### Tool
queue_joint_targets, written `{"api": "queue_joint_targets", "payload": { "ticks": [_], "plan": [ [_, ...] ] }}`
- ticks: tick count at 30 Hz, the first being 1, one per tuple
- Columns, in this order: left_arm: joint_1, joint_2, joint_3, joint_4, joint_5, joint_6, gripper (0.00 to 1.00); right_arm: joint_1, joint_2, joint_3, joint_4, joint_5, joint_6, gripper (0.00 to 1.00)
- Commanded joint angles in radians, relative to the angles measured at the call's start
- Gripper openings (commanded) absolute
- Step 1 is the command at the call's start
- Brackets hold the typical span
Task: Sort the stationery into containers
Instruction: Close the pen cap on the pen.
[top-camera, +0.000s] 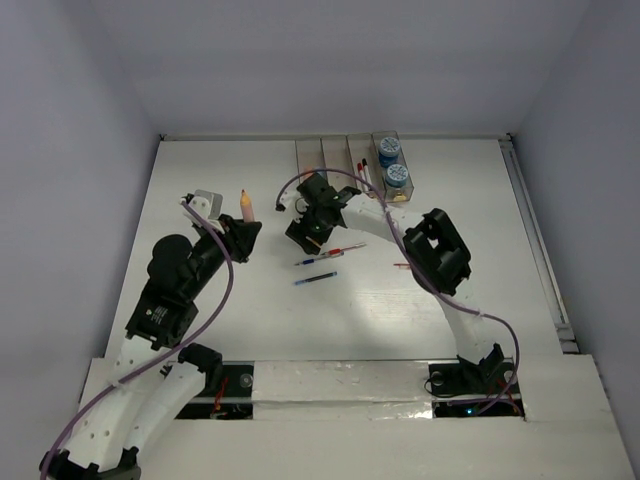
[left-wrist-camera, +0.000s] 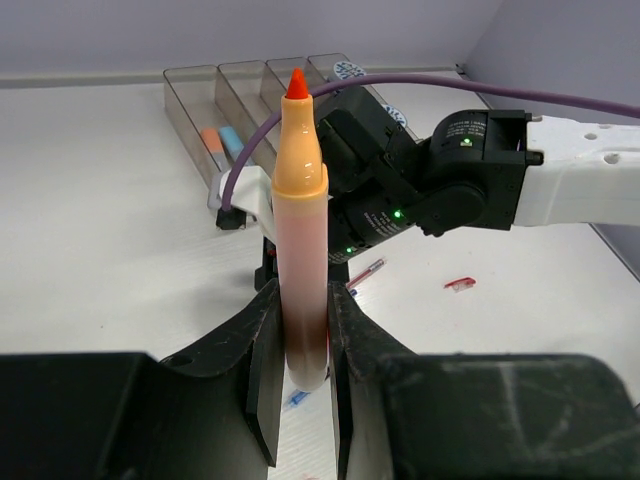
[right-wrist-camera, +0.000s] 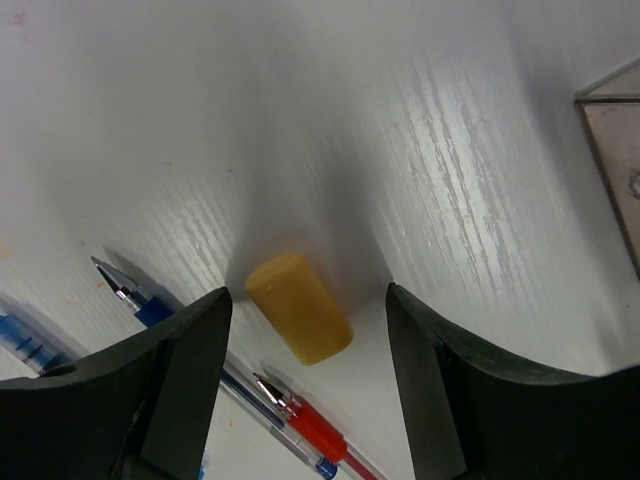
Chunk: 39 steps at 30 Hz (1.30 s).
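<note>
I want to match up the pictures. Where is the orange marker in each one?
Top external: the orange marker is left of the middle, held by the left claw.
Left wrist: it stands upright in the middle of the picture, tip up, pinched in that claw.
Right wrist: it is not in this picture.
Shared landmark: the red pen shows in all three.

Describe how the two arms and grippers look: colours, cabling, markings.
Both the left arm and right arm have white links and black joint housings, each trailing a purple cable. The left gripper and right gripper have matte black fingers. Small green lights glow on the right arm's wrist.
</note>
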Motion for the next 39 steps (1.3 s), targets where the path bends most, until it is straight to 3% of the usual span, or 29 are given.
{"api": "queue_joint_targets", "payload": {
  "ticks": [1, 3, 10, 11, 17, 22, 31, 39],
  "plan": [
    [0.003, -0.003, 0.022, 0.046, 0.008, 0.008, 0.00, 0.005, 0.016, 0.044, -0.013, 0.011, -0.011, 0.68],
    [0.003, -0.001, 0.022, 0.046, 0.011, 0.006, 0.00, 0.005, 0.025, 0.041, 0.003, 0.023, -0.012, 0.57],
    [0.003, 0.003, 0.020, 0.047, 0.017, 0.006, 0.00, 0.005, 0.062, 0.043, -0.003, 0.083, -0.004, 0.40],
    [0.003, 0.003, 0.019, 0.049, 0.020, 0.006, 0.00, 0.005, 0.062, 0.043, 0.003, 0.089, 0.000, 0.32],
    [0.003, 0.026, 0.019, 0.055, 0.048, 0.002, 0.00, -0.004, 0.010, 0.014, 0.157, 0.124, 0.074, 0.08],
    [0.003, 0.052, 0.019, 0.052, 0.054, 0.002, 0.00, -0.004, -0.093, -0.025, 0.374, 0.224, 0.230, 0.02],
    [0.021, 0.101, 0.019, 0.061, 0.094, -0.012, 0.00, -0.004, -0.527, -0.383, 0.834, 0.157, 0.750, 0.00],
    [0.032, 0.137, 0.016, 0.066, 0.123, -0.014, 0.00, 0.089, -0.653, -0.505, 1.144, 0.174, 0.933, 0.00]
  ]
}}
